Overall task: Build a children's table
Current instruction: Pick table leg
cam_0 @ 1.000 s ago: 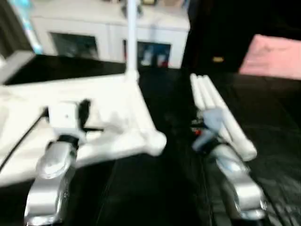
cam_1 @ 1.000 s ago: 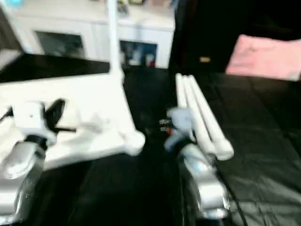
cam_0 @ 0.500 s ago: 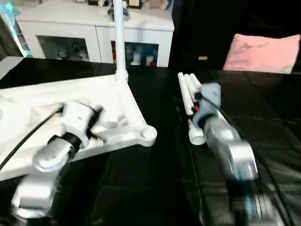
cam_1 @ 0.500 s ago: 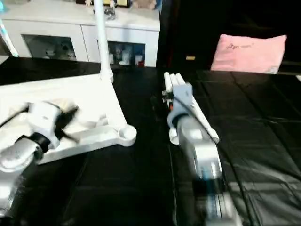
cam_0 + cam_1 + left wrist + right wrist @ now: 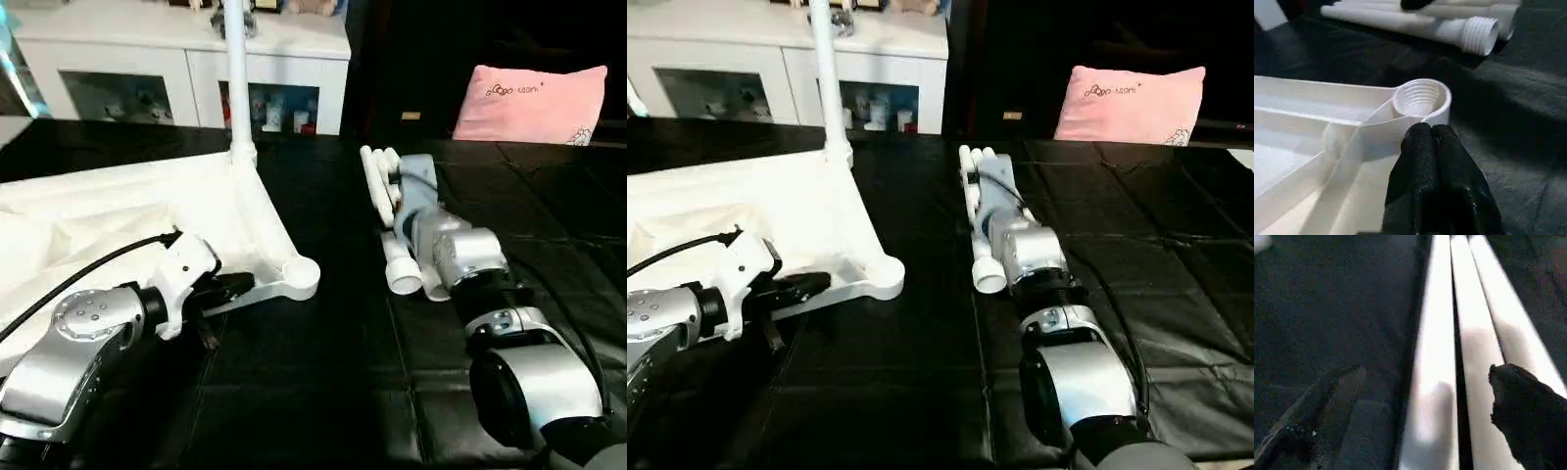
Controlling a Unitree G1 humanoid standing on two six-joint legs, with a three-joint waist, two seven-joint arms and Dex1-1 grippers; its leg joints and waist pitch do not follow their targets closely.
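The left gripper (image 5: 1432,147), fingers pressed together and holding nothing, sits low at the near rim of the upturned tabletop (image 5: 118,215), its tip just short of the open corner socket (image 5: 1421,98). That looks like a bracing or pointing stance: closed fingers nudged against the rim would keep the top from sliding when a leg goes in. Over on the right, the right gripper (image 5: 1425,396) is spread wide above the bundle of three loose legs (image 5: 972,201), one finger out over the black surface (image 5: 323,392), the other over the tubes. Jaws that far apart, lined up along the tubes, read as a set-up to close on one leg. The legs lie side by side, threaded ends toward the robot, just right of the tabletop, handy for carrying to that near socket. At the far corner one leg (image 5: 235,69) already stands upright in its socket. Behind, a white cabinet (image 5: 147,69) on the left and a pink pillow (image 5: 529,103) on the right.
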